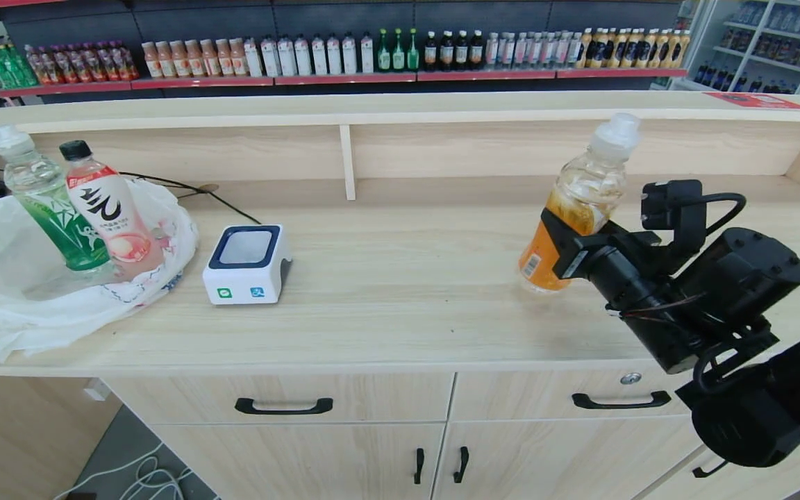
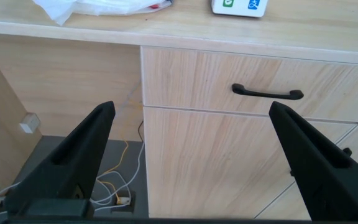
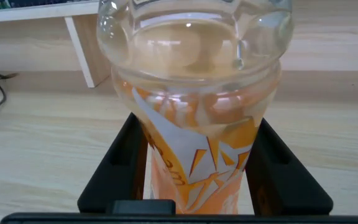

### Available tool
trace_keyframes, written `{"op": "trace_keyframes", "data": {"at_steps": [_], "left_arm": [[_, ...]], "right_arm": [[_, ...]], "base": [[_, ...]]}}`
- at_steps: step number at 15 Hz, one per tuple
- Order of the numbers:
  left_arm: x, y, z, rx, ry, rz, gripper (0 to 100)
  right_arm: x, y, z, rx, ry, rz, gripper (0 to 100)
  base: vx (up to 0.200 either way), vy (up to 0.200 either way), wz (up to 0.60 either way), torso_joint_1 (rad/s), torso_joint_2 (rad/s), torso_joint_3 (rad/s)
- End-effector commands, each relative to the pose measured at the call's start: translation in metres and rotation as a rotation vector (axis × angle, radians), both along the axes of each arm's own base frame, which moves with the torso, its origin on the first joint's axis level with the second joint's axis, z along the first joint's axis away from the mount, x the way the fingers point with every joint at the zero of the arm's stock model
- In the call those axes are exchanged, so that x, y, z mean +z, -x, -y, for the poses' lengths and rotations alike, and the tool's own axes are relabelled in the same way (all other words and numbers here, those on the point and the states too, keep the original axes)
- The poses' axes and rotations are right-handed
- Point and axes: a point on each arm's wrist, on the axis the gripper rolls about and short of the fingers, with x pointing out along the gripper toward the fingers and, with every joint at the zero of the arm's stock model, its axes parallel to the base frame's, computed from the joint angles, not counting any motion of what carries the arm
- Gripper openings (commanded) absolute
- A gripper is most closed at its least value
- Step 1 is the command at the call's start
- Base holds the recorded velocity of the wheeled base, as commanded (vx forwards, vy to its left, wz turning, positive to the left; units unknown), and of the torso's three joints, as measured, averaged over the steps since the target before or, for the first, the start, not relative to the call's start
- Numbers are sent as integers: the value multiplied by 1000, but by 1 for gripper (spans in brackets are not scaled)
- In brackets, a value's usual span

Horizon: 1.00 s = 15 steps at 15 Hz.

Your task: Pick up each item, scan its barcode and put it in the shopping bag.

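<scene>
A: What is seen from the head?

B: The right pincer [image 1: 565, 237] is clenched on the orange bottle [image 1: 584, 198], high on its label. The bottle is held slightly tilted, with its base at the counter [image 1: 400, 319]; whether it touches cannot be told.

A: And the other goods?

B: The scanner [image 1: 247, 264] is set well to the left of that pincer, window up. Farther left the bag [image 1: 18, 305] is spread out, and a green bottle [image 1: 49, 205] and a pink bottle [image 1: 112, 219] are stood in it, side by side and touching.

A: What is shown at the left wrist?

B: The left pincer [image 2: 191, 162] is released, its fingers [image 2: 73, 162] spread wide. It is held below the counter's edge, before a drawer front with a black handle [image 2: 267, 93]. The scanner [image 2: 240, 6] and the bag [image 2: 98, 6] are seen above and beyond it.

A: And at the right wrist?

B: The bottle [image 3: 194, 93] is gripped in the right pincer [image 3: 197, 180], a black finger [image 3: 114, 177] pressed to each side of the label. Pale liquid is seen in the clear upper part.
</scene>
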Motion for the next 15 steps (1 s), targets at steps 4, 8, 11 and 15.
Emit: {"op": "trace_keyframes", "data": {"at_steps": [4,8,11,15], "left_arm": [[0,0,0,1,1,-1,100],[0,0,0,-1,-1,1,100],[0,0,0,1,1,1,100],[0,0,0,1,1,1,100]], "right_arm": [[15,36,-7,71,-13,26,0],[15,68,-12,145,-6,11,0],[14,100,-22,262,-21,-11,0],[8,133,-30,437,-68,-65,0]], "base": [[0,0,0,0,0,0],[0,0,0,0,0,0],[0,0,0,0,0,0],[0,0,0,0,0,0]]}}
